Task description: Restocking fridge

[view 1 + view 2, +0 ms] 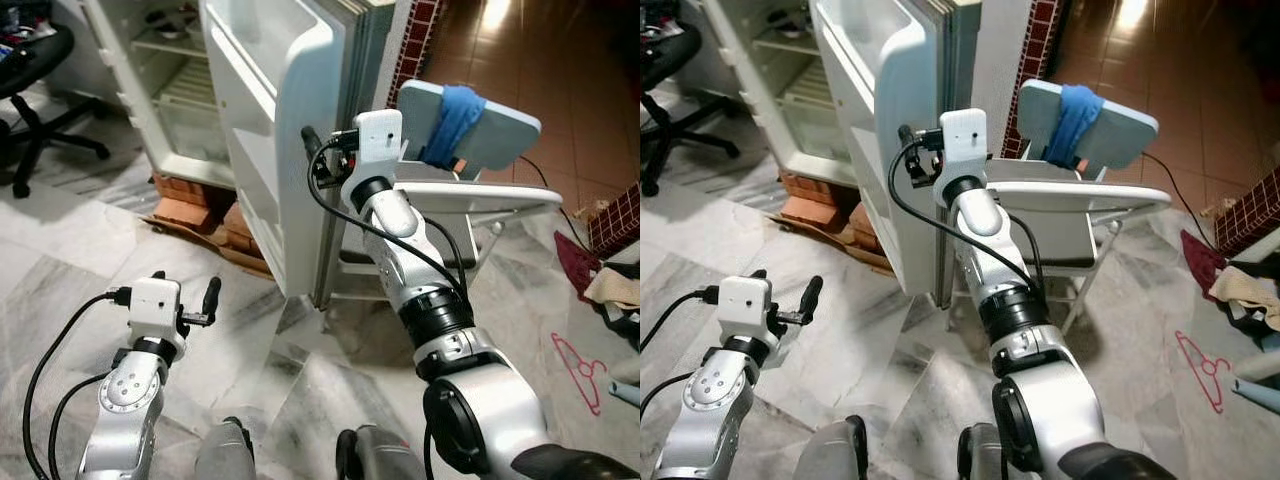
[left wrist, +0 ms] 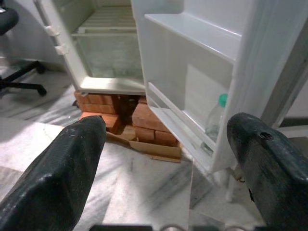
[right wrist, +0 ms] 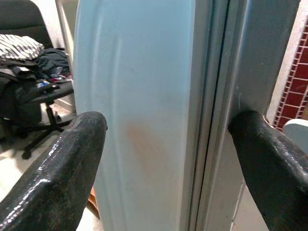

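The right gripper (image 3: 166, 159), fingers apart, straddles the outer edge of the open white fridge door (image 1: 275, 120); it should push squarely, while the left gripper (image 1: 190, 300) hovers spread.

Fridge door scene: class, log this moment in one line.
right end effector: open, straddling fridge door edge | left end effector: open, low | bottle: in door shelf

White fridge door (image 1: 270, 120), red bricks (image 2: 147, 126) (cardboard under), grey-veined marble floor (image 1: 90, 270), pink hanger (image 1: 582, 368)
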